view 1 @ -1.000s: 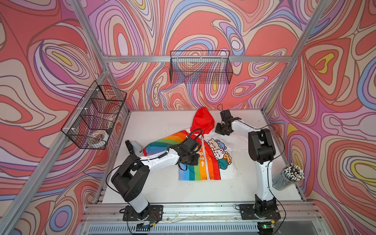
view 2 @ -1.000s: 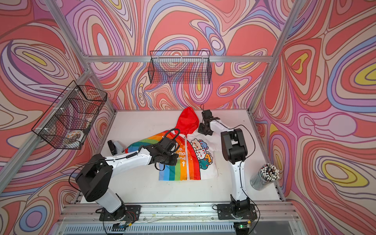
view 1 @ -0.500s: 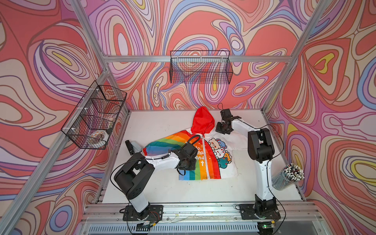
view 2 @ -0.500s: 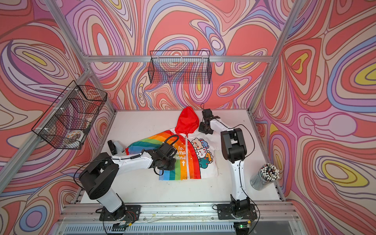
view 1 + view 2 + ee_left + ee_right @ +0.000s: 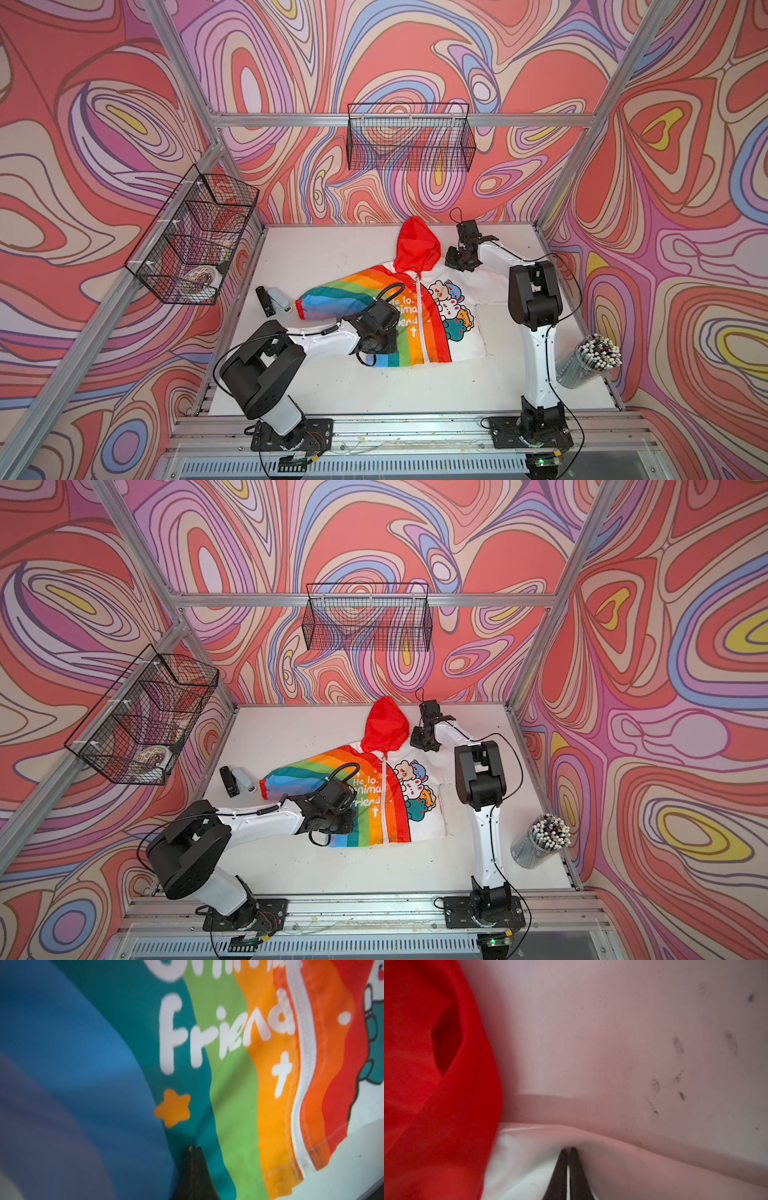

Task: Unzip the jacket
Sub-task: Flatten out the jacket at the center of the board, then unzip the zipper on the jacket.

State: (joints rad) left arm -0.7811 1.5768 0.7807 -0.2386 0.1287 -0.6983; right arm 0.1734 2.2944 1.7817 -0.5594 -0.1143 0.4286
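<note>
A: Top views first. Where is the jacket (image 5: pixel 432 332)?

B: Flat on the white table (image 5: pixel 332 257), near the middle in both top views. Hood (image 5: pixel 417 245) points to 12 o'clock, hem to 6. Rainbow half on the 9 o'clock side, white cartoon half on the 3 o'clock side. Zipper (image 5: pixel 384 796) is closed from collar to hem.

A: Left gripper (image 5: pixel 384 338)?

B: Down on the rainbow half, at about 8 o'clock from the jacket's centre. Fingertips are hidden under its body here.

A: Right gripper (image 5: pixel 422 739)?

B: At the white shoulder, about 1 o'clock from the centre, just beside the hood. Tips too small to read.

A: Left wrist view.

B: Left gripper (image 5: pixel 194 1149) has its jaws pressed together, no gap. The teal stripe puckers into a crease that runs into the tips, so it pinches the cloth. Zipper (image 5: pixel 305 1043) is well apart from it, past the green and orange stripes.

A: Right wrist view.

B: Right gripper (image 5: pixel 569 1150) has its fingers (image 5: pixel 560 1167) nearly together, with a hairline of white between them. White jacket cloth (image 5: pixel 529 1157) rises to a ridge at the tips; it looks nipped, though the view is soft. Red hood (image 5: pixel 436 1105) near, bare table (image 5: pixel 612 1043) beyond.
</note>
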